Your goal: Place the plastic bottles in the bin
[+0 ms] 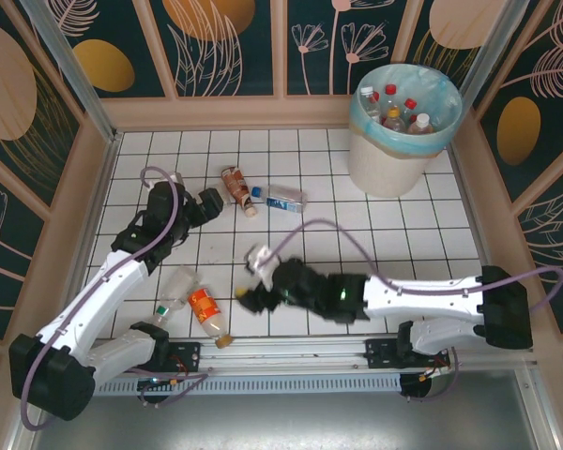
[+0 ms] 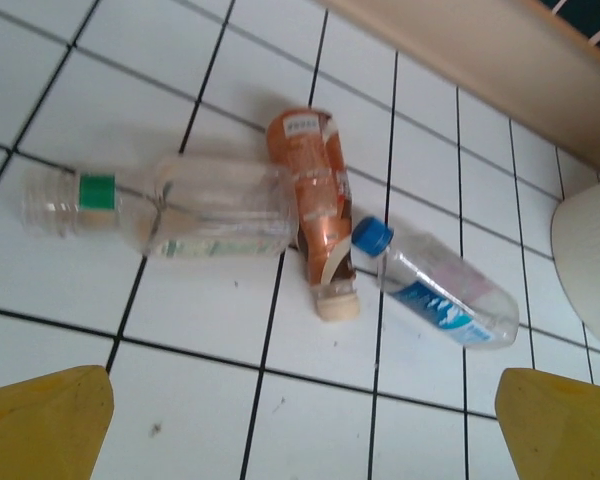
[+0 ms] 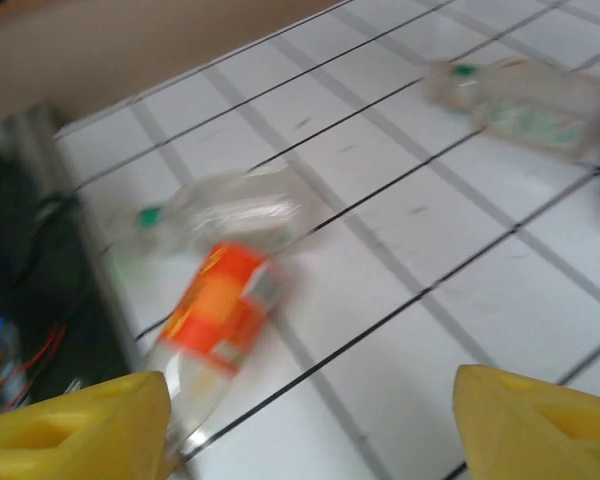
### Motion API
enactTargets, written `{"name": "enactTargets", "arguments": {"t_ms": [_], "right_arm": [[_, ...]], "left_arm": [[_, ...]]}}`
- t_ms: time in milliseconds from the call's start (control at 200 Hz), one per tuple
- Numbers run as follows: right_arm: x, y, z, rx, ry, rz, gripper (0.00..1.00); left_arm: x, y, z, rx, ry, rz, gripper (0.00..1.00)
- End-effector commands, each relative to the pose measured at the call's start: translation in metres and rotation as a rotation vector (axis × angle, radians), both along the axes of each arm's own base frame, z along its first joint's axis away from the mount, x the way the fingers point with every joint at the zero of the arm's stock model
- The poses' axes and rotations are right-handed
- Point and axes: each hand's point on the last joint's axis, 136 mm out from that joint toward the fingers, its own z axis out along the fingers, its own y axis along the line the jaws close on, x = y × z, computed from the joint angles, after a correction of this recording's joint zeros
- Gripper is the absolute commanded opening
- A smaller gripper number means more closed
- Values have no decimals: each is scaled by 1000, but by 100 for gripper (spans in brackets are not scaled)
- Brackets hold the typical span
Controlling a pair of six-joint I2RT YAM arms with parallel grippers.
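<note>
1. I'm counting five lying on the tiled floor: a clear bottle, brown-labelled bottle, blue-capped bottle, orange-labelled bottle and second clear bottle. Roughly five plastic bottles are standing in the bin.
2. The left arm is stretching forward and the right arm is lying across leftward. The left claw and right claw are both gaping, empty.
3. The bin is looking round, cream and bag-lined.

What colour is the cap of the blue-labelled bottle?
Blue. The cap shows best in the left wrist view.

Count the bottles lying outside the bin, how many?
5. Brown-label bottle, blue-cap bottle and clear bottle lie together farther back; orange-label bottle and second clear bottle lie nearer. More may be hidden.
</note>
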Motion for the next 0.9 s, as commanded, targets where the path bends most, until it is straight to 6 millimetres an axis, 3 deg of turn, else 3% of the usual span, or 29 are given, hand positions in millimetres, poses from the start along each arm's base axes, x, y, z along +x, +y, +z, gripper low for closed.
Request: {"name": "enactTargets", "arguments": {"t_ms": [0, 130, 360, 525, 731, 896], "right_arm": [[-28, 13, 4, 102, -51, -33, 79], [-65, 27, -37, 24, -91, -2, 83], [-78, 51, -107, -135, -75, -29, 85], [-72, 65, -128, -223, -113, -84, 88], [-56, 63, -145, -267, -72, -150, 87], [-48, 55, -157, -290, -23, -164, 69]], "left_arm": [[3, -8, -2, -58, -17, -19, 98], [2, 3, -7, -8, -36, 15, 98], [-6, 11, -11, 0, -60, 35, 99], [-11, 13, -18, 7, -47, 33, 99], [-8, 11, -16, 3, -53, 30, 98], [-7, 10, -12, -4, -66, 29, 98]]}}
